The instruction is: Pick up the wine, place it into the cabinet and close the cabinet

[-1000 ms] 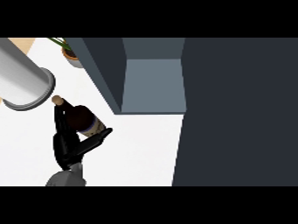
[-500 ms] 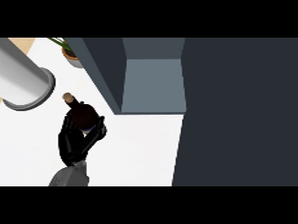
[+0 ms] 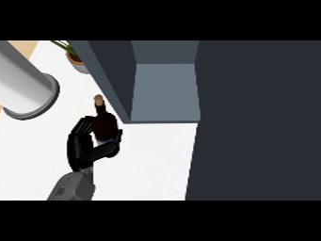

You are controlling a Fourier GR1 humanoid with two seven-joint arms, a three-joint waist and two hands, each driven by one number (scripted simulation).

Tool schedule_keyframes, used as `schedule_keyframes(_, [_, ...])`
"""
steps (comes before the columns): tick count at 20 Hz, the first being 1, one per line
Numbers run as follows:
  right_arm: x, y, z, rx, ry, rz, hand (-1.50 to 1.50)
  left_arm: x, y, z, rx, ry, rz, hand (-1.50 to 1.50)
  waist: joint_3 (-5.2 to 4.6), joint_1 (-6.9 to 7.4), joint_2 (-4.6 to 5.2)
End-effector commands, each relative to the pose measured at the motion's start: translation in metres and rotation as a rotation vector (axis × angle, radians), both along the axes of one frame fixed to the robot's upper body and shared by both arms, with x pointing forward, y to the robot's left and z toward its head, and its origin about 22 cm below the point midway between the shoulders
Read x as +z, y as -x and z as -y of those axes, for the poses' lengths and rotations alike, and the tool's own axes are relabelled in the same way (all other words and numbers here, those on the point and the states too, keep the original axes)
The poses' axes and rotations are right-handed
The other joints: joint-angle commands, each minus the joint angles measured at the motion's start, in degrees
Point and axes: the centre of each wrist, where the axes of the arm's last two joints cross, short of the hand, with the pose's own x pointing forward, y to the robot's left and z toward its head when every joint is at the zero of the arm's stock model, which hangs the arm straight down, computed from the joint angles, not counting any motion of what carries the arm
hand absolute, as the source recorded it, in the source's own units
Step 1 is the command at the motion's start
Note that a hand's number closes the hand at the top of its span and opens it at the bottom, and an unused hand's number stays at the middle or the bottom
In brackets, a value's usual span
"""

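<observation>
Wine (image 3: 105, 121) now stands more upright in your view than half a second ago, and it has shifted up and toward the cabinet (image 3: 164, 92); its cork end points to the top of the view, close beside the cabinet's left wall. Half a second ago the bottle's neck and shoulders already showed above the fingers; now you can still see them plainly above the hand

Your left hand (image 3: 86, 146) is clamped on the wine: the fingers (image 3: 81, 129) curl round the bottle's left side and the thumb (image 3: 111, 145) presses in from the right, low on the body. The lower part of the bottle is hidden by the hand, so you cannot tell whether it touches the white bench (image 3: 149, 160) or is lifted off it

The cabinet's inside shows as a paler grey recess, and the wine is outside it, just to the left. A broad dark panel (image 3: 267, 122) fills the right of the view. A grey cylinder (image 3: 17, 87) lies at the upper left, and a potted plant (image 3: 72, 54) sits behind it near the cabinet
</observation>
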Motion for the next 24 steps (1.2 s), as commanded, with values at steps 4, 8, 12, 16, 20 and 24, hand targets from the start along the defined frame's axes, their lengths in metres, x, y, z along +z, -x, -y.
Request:
schedule_keyframes(4, [0.005, 0.015, 0.009, 0.023, -0.014, 0.029, -1.50, 0.004, 0.025, -0.077, -0.317, -0.079, -0.035, 1.50, -0.03, 0.45, -0.10])
schedule_keyframes(8, [0.014, 0.023, 0.004, 0.041, -0.028, 0.028, -1.50, 0.002, 0.039, -0.100, -0.373, -0.062, 0.032, 1.50, -0.11, 0.50, 0.01])
schedule_keyframes(12, [0.008, 0.016, 0.009, 0.034, -0.028, 0.039, -1.50, 0.019, 0.034, -0.106, -0.323, -0.151, 0.115, 1.50, -0.06, 0.61, 0.05])
schedule_keyframes(16, [0.007, 0.023, 0.011, 0.029, -0.038, 0.036, -1.50, 0.043, 0.033, -0.095, -0.297, -0.145, 0.194, 1.50, -0.05, 0.64, -0.01])
schedule_keyframes(20, [0.014, 0.019, -0.002, 0.034, -0.045, 0.037, -1.50, 0.074, 0.021, -0.077, -0.406, -0.055, 0.207, 1.50, -0.09, 0.70, 0.00])
schedule_keyframes(24, [0.024, 0.013, 0.006, 0.028, -0.043, 0.028, -1.50, 0.108, 0.023, -0.050, -0.473, -0.011, 0.191, 1.50, -0.08, 0.75, -0.03])
